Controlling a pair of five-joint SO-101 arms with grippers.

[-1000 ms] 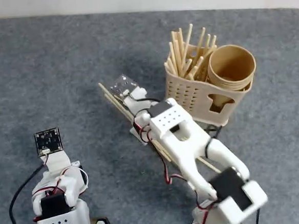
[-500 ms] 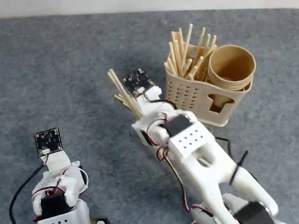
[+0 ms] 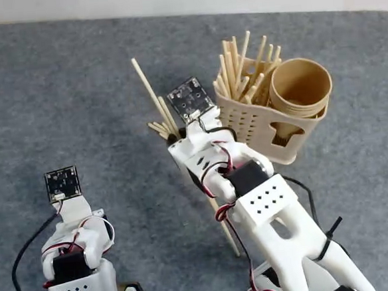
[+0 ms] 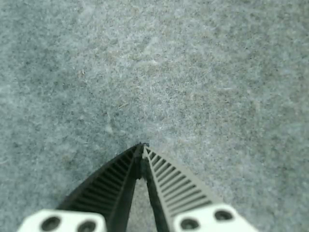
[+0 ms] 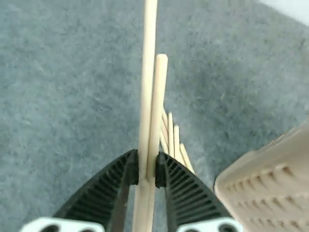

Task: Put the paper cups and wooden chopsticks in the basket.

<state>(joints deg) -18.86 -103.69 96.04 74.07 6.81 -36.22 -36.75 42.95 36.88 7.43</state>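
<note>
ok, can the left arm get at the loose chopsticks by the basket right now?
Probably not cleanly. The right tool, shut on its held chopsticks, hangs close over the loose chopsticks, crowding the approach; the left tool sits shut over bare mat, well away.

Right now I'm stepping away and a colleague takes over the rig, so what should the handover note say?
Left gripper: shut, empty, over the grey mat.
Right gripper: shut on a bundle of wooden chopsticks, beside the basket, not yet over it.
Done: paper cups sit stacked in the basket, and other chopsticks stand in it.
Left: bring the held bundle over the basket and release it inside.
</note>
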